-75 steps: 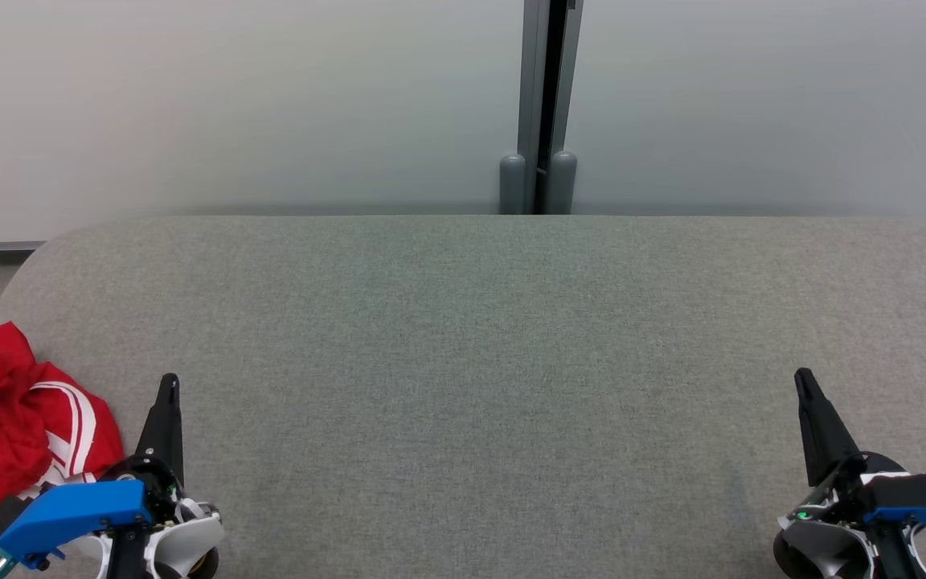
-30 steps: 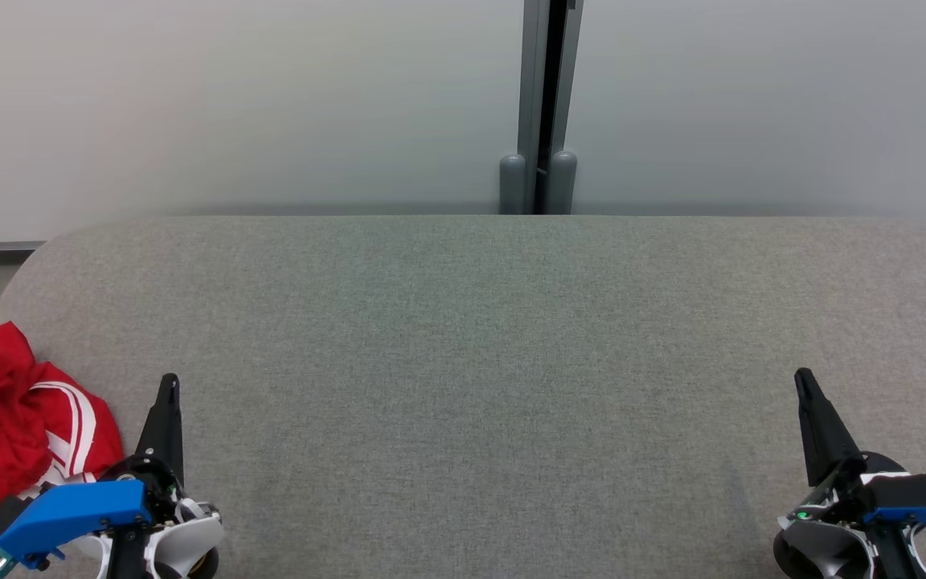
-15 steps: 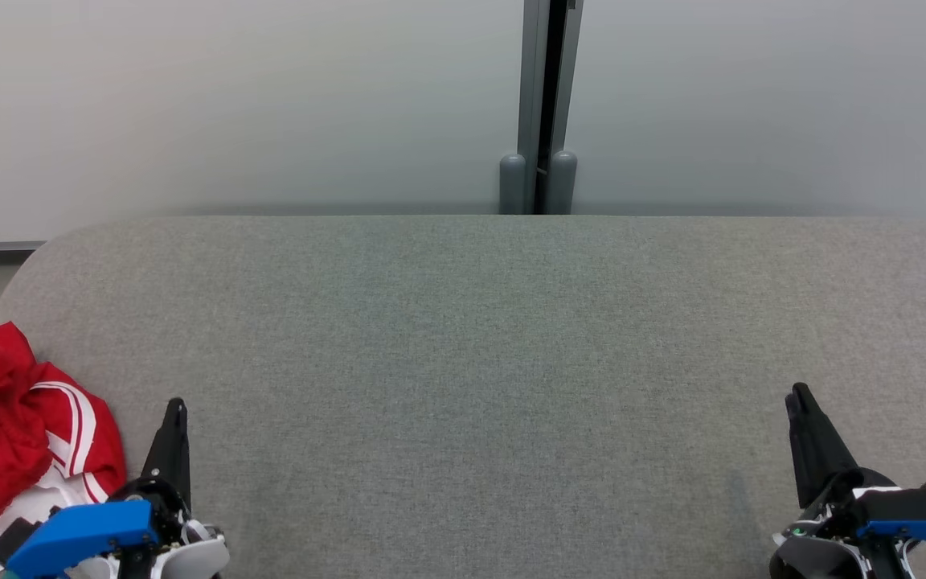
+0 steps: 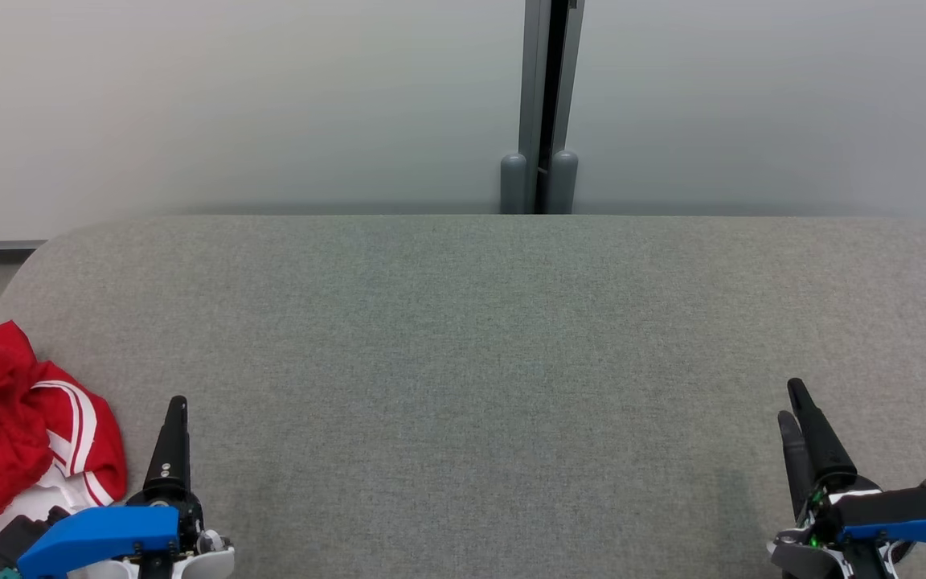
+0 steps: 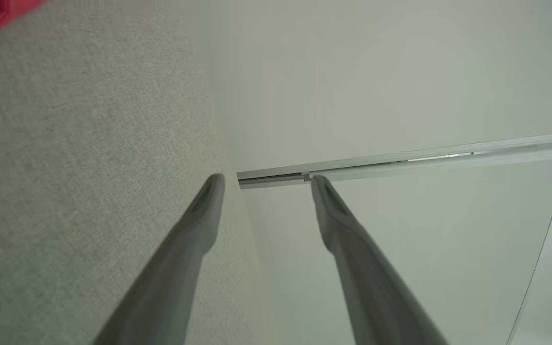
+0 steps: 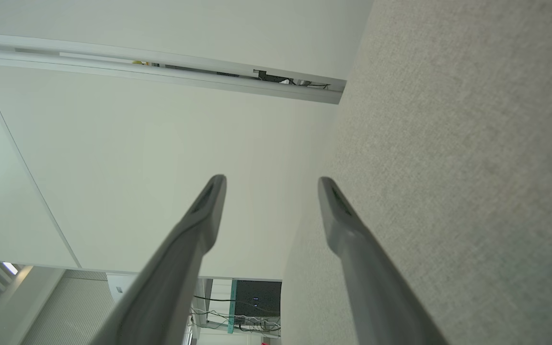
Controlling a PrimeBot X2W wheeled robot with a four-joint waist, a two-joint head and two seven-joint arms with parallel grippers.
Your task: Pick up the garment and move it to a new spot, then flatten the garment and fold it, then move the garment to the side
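Drawn back slightly, left hand [image 4: 177,402] and right hand [image 4: 788,398] hover released; crumpled garment [image 4: 5,418] looks soft, light, best pinched at a raised fold

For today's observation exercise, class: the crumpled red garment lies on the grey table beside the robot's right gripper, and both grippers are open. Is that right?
No. The red garment lies beside the left gripper, not the right gripper, as the head view shows; both grippers are indeed open.

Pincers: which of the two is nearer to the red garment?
The left pincer, at the head view's lower left: the red garment lies just beside it, while the right pincer is far across the grey surface.
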